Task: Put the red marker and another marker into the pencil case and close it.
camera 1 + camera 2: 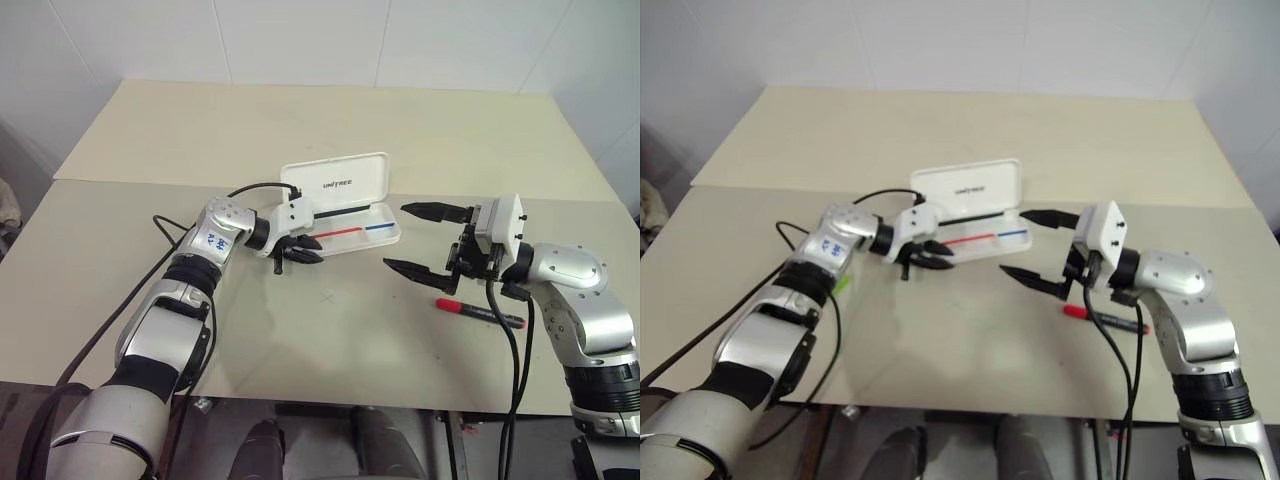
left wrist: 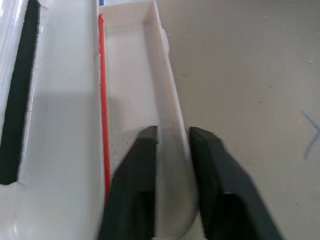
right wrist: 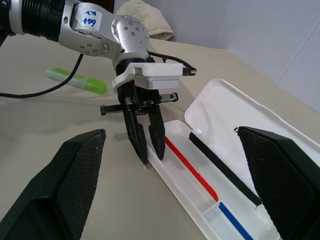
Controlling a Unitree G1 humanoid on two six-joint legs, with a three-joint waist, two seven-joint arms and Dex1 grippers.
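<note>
The white pencil case (image 1: 335, 184) lies open at mid-table, lid up, with a red-and-blue stripe inside the tray (image 1: 380, 237). My left gripper (image 1: 308, 249) is at the tray's left end. Its fingers (image 2: 140, 165) are shut on the tray's front wall, one inside and one outside. The red marker (image 1: 480, 311), red-tipped with a black barrel, lies on the table to the right. My right gripper (image 1: 395, 236) hovers open and empty just left of it and above it. The lime-green marker (image 3: 77, 80) lies on the table under my left forearm.
The beige table (image 1: 330, 330) has a seam running across it behind the case. A black cable (image 1: 250, 188) loops from my left wrist over the table. A small pen-drawn cross (image 1: 327, 297) marks the surface in front of the case.
</note>
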